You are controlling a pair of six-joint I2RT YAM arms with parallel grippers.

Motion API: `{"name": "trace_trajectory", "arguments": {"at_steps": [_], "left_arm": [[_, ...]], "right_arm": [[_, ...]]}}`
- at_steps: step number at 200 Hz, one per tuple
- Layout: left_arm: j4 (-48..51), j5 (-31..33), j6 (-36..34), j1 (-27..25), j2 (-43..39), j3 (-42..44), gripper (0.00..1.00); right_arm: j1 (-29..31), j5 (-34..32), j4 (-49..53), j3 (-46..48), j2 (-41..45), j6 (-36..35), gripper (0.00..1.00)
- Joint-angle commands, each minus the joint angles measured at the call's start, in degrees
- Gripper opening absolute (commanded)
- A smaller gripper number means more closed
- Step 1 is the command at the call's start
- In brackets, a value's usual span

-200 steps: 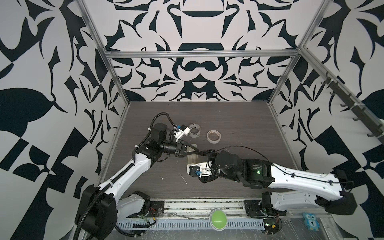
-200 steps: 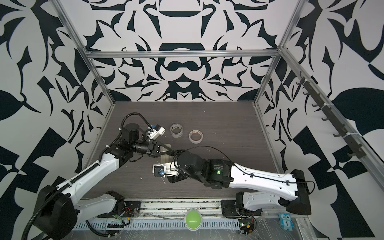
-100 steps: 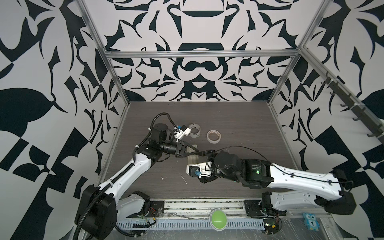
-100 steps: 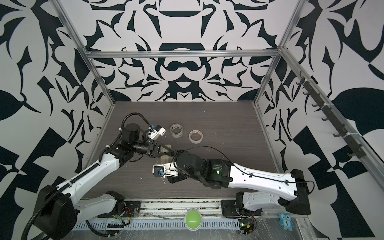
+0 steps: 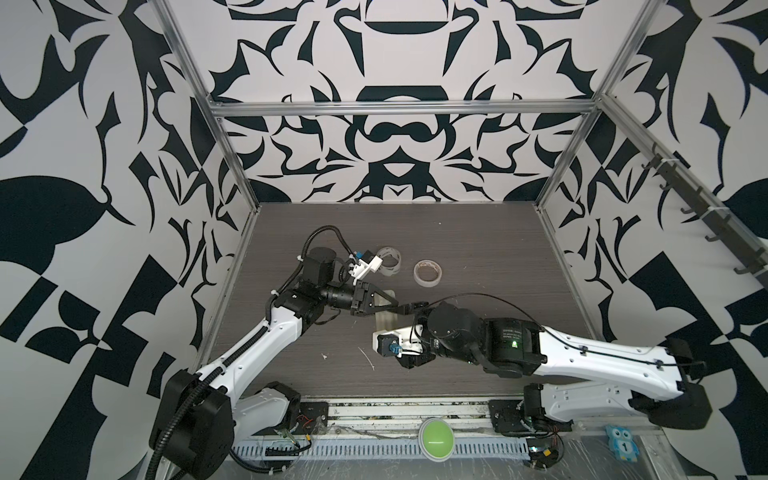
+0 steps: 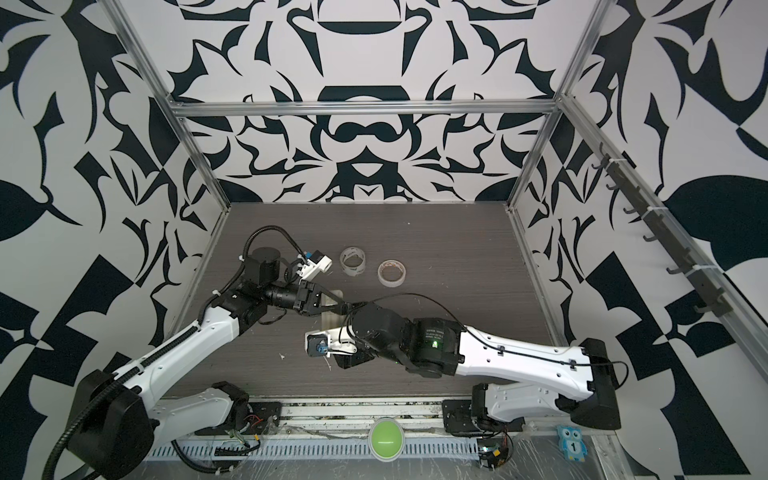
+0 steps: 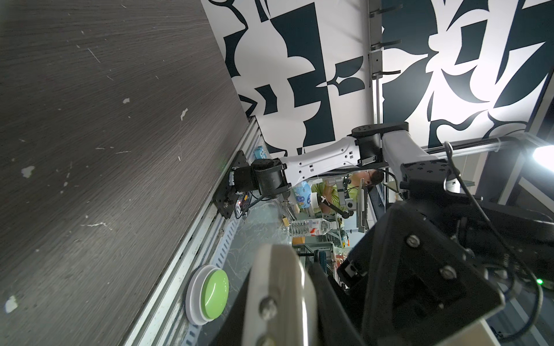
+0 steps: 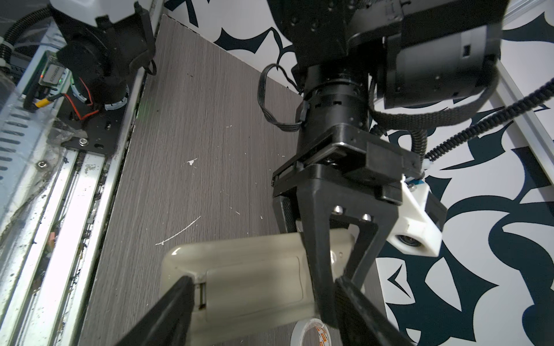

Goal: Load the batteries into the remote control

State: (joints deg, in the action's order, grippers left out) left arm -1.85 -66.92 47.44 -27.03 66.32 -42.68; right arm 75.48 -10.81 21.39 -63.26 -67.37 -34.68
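The remote control (image 8: 248, 269) is held above the table with its back up and its battery cover in place; in both top views only a pale strip of it (image 5: 385, 322) (image 6: 330, 320) shows between the arms. My right gripper (image 8: 263, 278) is open, its two fingertips over the remote's back, one at the cover's latch end. My left gripper (image 5: 393, 306) (image 6: 345, 308) reaches across from the left, closed on the remote's other end, holding it. The batteries are out of view.
Two tape rolls (image 5: 388, 261) (image 5: 428, 273) lie on the table, beyond the remote. White flecks dot the dark table (image 5: 478, 249). A green button (image 5: 435, 433) sits on the front rail.
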Motion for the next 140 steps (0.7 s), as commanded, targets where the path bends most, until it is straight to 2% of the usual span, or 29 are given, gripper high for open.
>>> {"name": "trace_trajectory", "arguments": {"at_steps": [1, 96, 140], "left_arm": [[-0.35, -1.46, -0.20, -0.13, -0.41, 0.37, 0.00], [-0.35, -1.42, 0.02, -0.76, 0.04, 0.36, 0.00], [-0.26, -1.38, 0.02, -0.84, 0.56, 0.31, 0.00]], "right_arm": [[0.19, -3.29, 0.15, -1.68, -1.12, -0.17, 0.77], [0.19, -11.60, -3.16, -1.18, -1.21, -3.07, 0.74], [0.19, -11.84, -4.98, -0.48, -0.07, -3.68, 0.73]]}}
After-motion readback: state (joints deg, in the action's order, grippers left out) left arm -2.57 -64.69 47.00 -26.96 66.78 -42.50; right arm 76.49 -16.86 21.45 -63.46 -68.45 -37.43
